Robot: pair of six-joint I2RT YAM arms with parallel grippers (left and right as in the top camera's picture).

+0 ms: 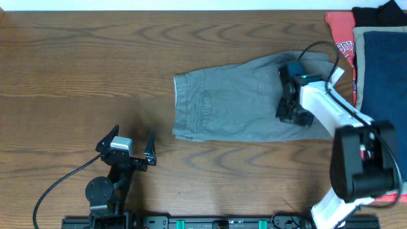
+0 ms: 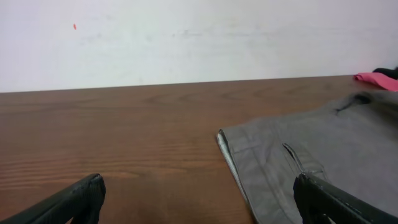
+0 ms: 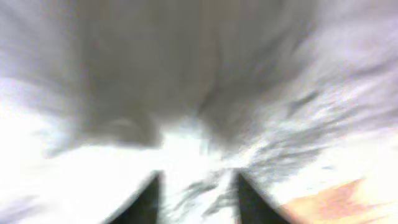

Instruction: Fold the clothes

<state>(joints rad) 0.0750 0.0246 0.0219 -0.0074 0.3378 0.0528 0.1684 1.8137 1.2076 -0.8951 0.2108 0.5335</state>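
One big wooden table (image 1: pixel 76 63), and the grey shorts (image 1: pixel 229 105) lie flat right of its middle, waistband end to the left. A navy garment (image 1: pixel 381 63), a coral-red one (image 1: pixel 340 28) and a black one (image 1: pixel 378 14) are piled at the far right. My right gripper (image 1: pixel 291 95) is down on the shorts' right end. The wrist view is pure blur, so I can't tell if it's pinching cloth. The left gripper (image 1: pixel 132 137) hangs spread wide, apart from the shorts.

Coral-red fabric garment (image 1: pixel 339 28), far right corner of brown wooden table (image 1: pixel 76 63): white-and-navy printed graphic (image 1: pixel 344 48) at its lower edge, possibly lettering, too small to read. Grey woven cotton shorts (image 1: pixel 235 95): small white tab (image 1: pixel 336 75) at right end, nothing legible. Wrist views: no readable text, right one blurred.
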